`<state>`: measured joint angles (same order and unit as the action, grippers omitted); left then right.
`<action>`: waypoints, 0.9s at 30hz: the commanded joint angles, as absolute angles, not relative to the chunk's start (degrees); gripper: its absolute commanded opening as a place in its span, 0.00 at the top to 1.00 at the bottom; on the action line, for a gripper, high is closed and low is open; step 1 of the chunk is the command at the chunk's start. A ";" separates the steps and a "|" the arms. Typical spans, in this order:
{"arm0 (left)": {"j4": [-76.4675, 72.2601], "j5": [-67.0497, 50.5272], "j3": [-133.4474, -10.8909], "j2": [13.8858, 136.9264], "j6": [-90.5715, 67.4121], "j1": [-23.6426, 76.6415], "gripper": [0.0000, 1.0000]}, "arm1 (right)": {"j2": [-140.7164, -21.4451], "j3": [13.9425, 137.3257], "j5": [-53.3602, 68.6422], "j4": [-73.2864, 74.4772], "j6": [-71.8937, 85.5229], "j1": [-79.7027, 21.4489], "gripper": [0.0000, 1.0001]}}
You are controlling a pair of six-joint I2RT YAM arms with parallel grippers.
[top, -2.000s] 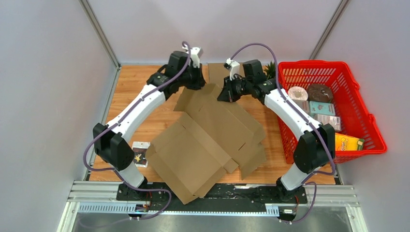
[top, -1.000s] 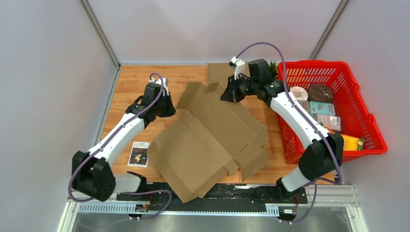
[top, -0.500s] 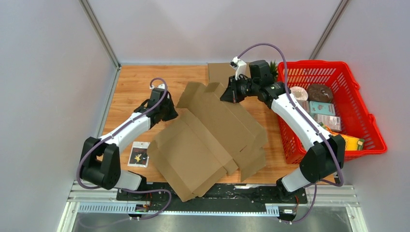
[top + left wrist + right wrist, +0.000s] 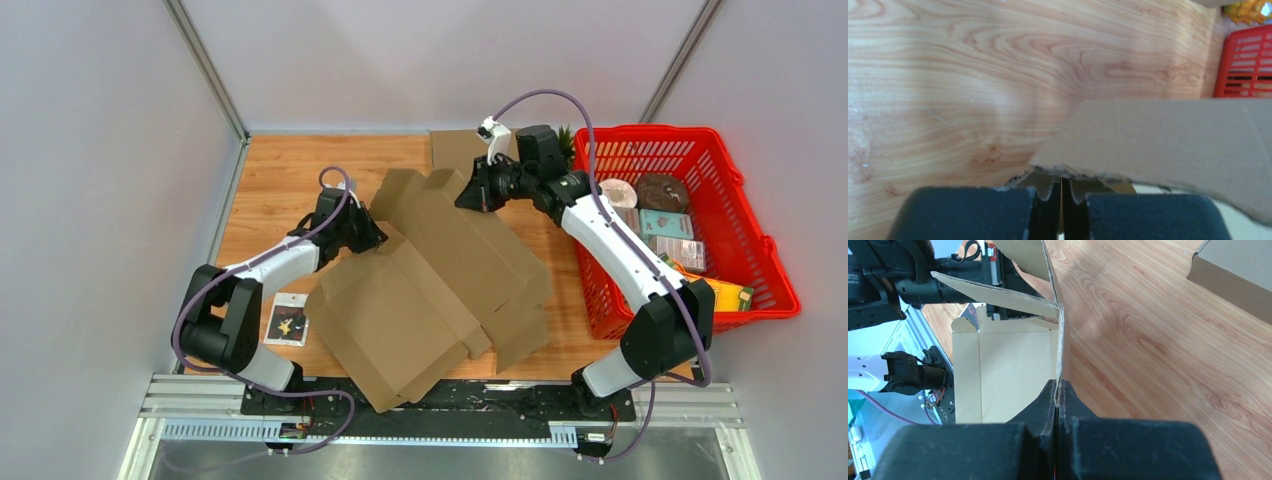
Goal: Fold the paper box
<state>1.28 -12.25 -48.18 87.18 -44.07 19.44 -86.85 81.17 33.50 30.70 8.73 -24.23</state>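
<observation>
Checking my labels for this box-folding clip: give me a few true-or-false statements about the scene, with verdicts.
1. The right gripper is shut on a flap of the cardboard box. True.
2. The red basket is empty. False: it holds several packaged items.
3. The cardboard box is fully folded. False: it lies mostly spread open on the table.
4. A small dark packet lies on the table on the left arm's side of the box. True.
</observation>
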 commanded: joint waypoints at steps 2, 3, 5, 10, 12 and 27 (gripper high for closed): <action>-5.18 -13.89 -44.65 81.30 -43.86 21.00 0.98 | -84.20 79.54 33.84 25.84 11.07 -24.08 1.00; -5.97 -14.41 -44.30 81.47 -44.47 21.53 0.97 | -83.94 79.28 33.84 25.84 11.07 -24.26 1.00; -7.38 -14.07 -42.90 81.83 -45.26 22.41 0.97 | -83.67 78.84 33.05 26.28 10.90 -24.95 1.00; -15.37 -10.64 -40.17 85.67 -46.06 27.50 0.96 | -83.67 79.36 23.92 30.13 6.51 -29.17 1.00; -18.61 -11.95 -39.82 87.44 -45.44 28.48 0.94 | -83.93 80.24 16.75 31.72 4.32 -31.81 1.00; 2.54 -8.16 -52.34 58.86 -21.11 28.65 0.40 | -89.56 86.92 -3.51 41.57 -14.84 -42.62 1.00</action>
<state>-3.51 -7.55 -42.13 57.58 -31.90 28.49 -87.64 84.07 1.89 39.77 -8.01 -40.51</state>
